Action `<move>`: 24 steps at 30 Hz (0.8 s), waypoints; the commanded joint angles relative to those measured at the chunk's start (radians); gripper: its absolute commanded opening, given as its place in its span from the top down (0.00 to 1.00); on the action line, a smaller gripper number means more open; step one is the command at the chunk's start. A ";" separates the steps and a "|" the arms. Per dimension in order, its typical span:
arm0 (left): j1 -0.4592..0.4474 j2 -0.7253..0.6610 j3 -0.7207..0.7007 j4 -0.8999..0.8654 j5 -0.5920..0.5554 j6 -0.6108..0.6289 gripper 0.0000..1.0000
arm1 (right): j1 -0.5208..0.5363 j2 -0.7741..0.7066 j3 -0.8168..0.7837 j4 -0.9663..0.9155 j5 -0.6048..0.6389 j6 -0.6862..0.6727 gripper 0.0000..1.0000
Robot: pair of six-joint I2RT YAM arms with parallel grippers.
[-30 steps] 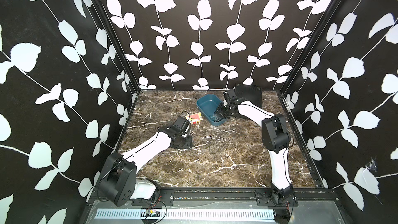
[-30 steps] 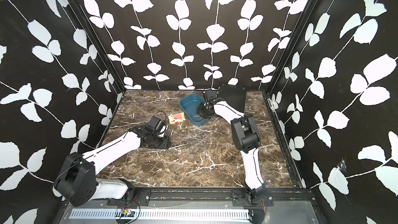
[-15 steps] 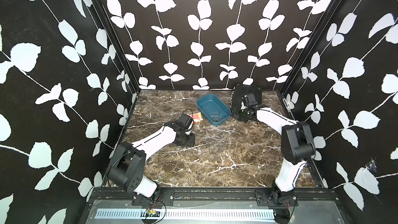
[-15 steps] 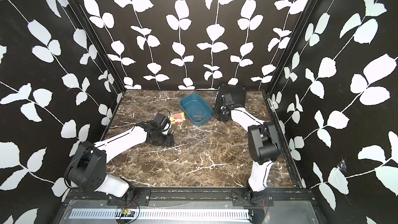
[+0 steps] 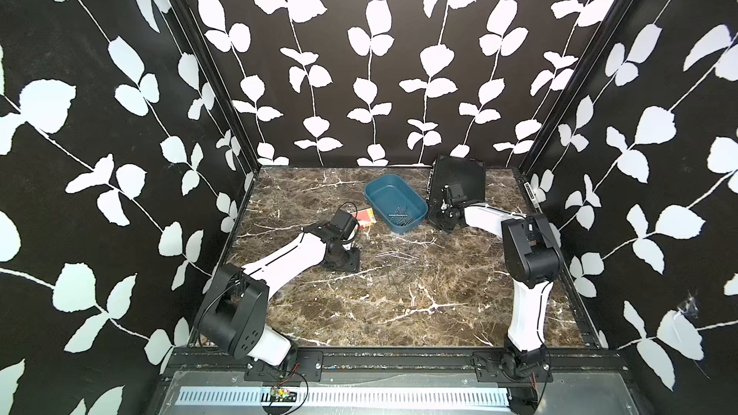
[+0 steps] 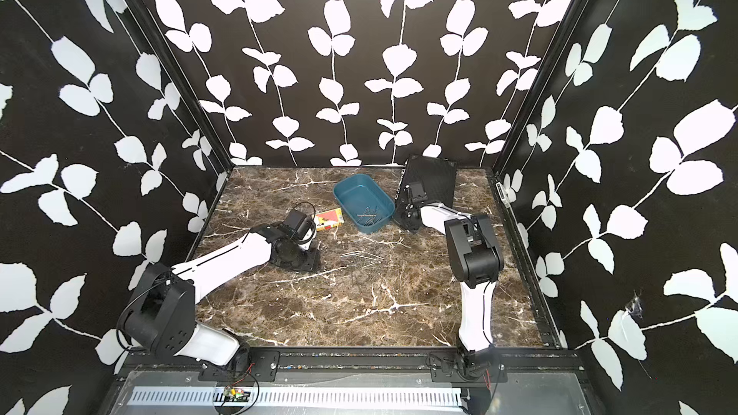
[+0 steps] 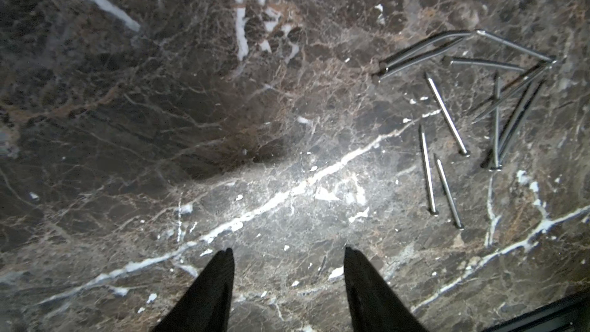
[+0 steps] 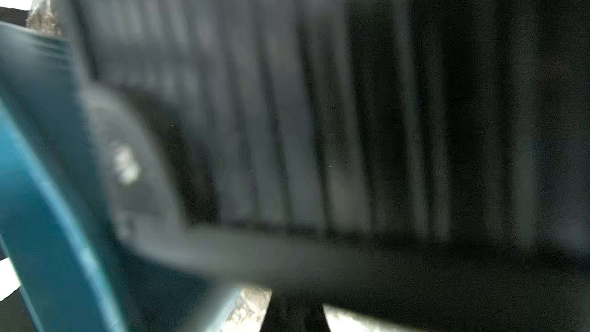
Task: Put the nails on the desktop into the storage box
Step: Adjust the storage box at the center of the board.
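Note:
Several thin silvery nails (image 5: 399,266) (image 6: 361,262) lie scattered mid-desktop (image 5: 359,313). More nails (image 5: 399,217) rest inside the teal storage box (image 5: 381,193) (image 6: 351,193). My left gripper (image 5: 344,264) (image 7: 287,250) hovers low over bare marble, open and empty, with the nails (image 7: 447,113) off to one side. My right gripper (image 5: 441,224) (image 6: 407,222) is down between the storage box and the black ribbed case (image 5: 459,173). In the blurred right wrist view its fingertips (image 8: 293,314) stand shut together beneath the case's edge (image 8: 287,91), the box wall (image 8: 32,186) beside them.
A small red-and-white card box (image 5: 366,216) (image 6: 329,219) lies between the left wrist and the storage box. The black case stands at the back right near the wall. Leaf-patterned walls enclose three sides of the desktop.
My right gripper has moved off the storage box to the case's near corner and gone shut. The left gripper has barely moved and is still open.

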 commanded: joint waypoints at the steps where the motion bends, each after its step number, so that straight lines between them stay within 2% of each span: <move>1: 0.004 -0.032 0.030 -0.042 -0.016 0.002 0.42 | -0.008 0.037 0.041 0.045 0.012 0.027 1.00; 5: 0.003 -0.023 0.033 -0.052 -0.017 0.007 0.42 | -0.009 0.061 0.062 0.053 -0.014 0.049 1.00; 19: 0.004 0.010 0.031 -0.037 -0.004 0.014 0.42 | -0.008 0.007 0.011 0.106 -0.012 0.116 1.00; 24: 0.004 0.020 0.037 -0.041 -0.002 0.021 0.42 | -0.007 0.043 0.038 0.106 -0.006 0.116 1.00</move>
